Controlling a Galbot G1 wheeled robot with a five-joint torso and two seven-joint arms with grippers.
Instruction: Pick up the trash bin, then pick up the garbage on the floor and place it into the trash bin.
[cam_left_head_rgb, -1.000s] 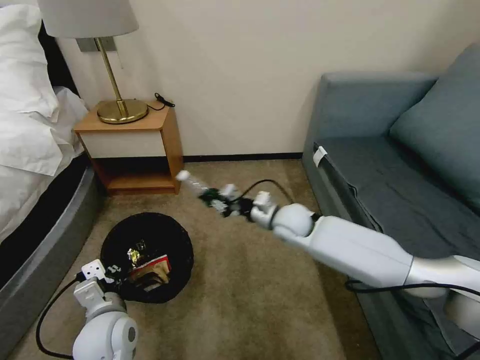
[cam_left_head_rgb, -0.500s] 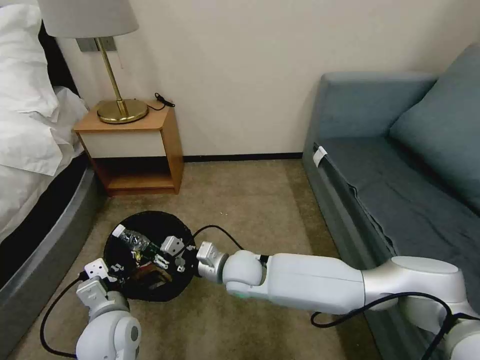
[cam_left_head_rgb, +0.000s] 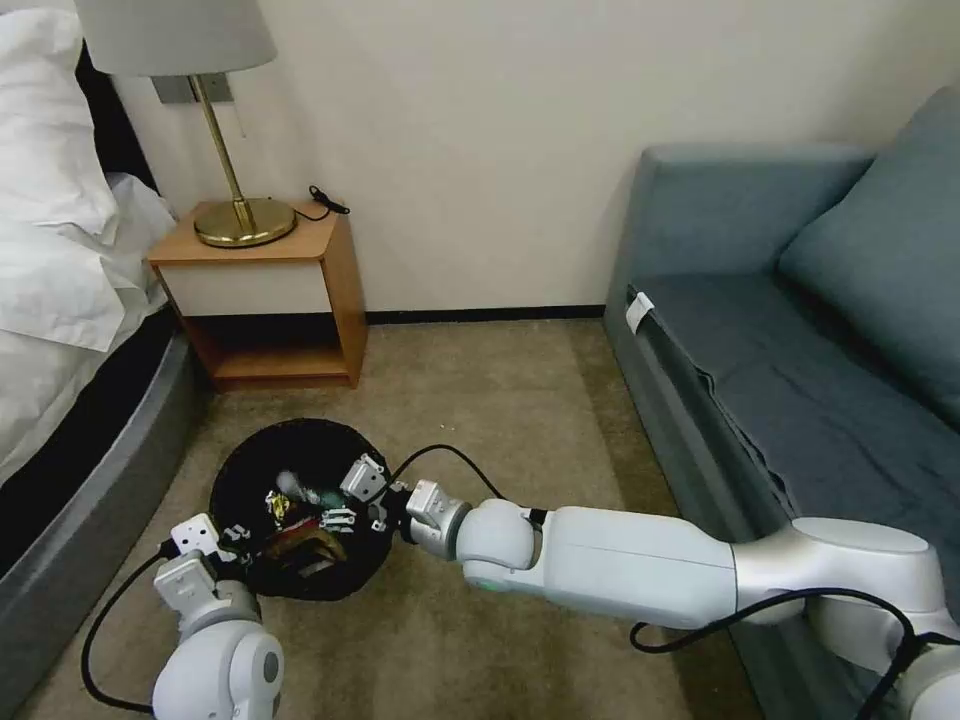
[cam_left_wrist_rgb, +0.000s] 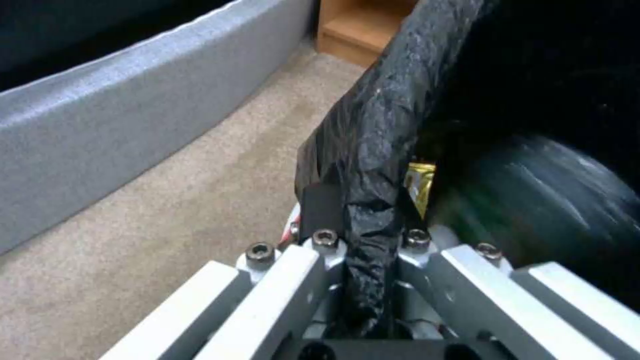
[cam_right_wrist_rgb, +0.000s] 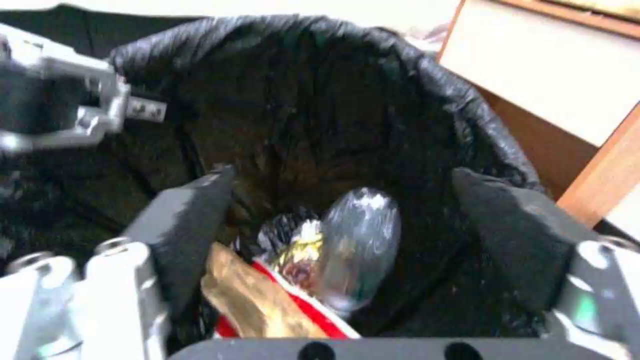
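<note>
The trash bin (cam_left_head_rgb: 240, 470), lined with a black bag, is held just above the carpet near the bed. My left gripper (cam_left_head_rgb: 228, 537) is shut on its near rim (cam_left_wrist_rgb: 373, 165). My right gripper (cam_left_head_rgb: 352, 497) hangs open over the bin's right side, its dark fingers (cam_right_wrist_rgb: 190, 210) spread wide with nothing between them. Inside the bin lies the garbage: the clear bottle (cam_right_wrist_rgb: 360, 245), a brown paper bag (cam_right_wrist_rgb: 250, 295), a red-and-white carton (cam_right_wrist_rgb: 293, 312) and a shiny wrapper (cam_right_wrist_rgb: 300, 247). The bottle (cam_left_head_rgb: 292, 485) also shows among the pile in the head view.
A wooden nightstand (cam_left_head_rgb: 270, 300) with a brass lamp (cam_left_head_rgb: 240, 215) stands against the wall behind the bin. The bed (cam_left_head_rgb: 70, 400) runs along the left and a blue sofa (cam_left_head_rgb: 800, 330) along the right. Bare carpet (cam_left_head_rgb: 500, 400) lies between.
My right gripper carried the bottle from near the nightstand to above the bin, then opened. The bottle has dropped into the bin. The left gripper has kept its hold on the rim.
</note>
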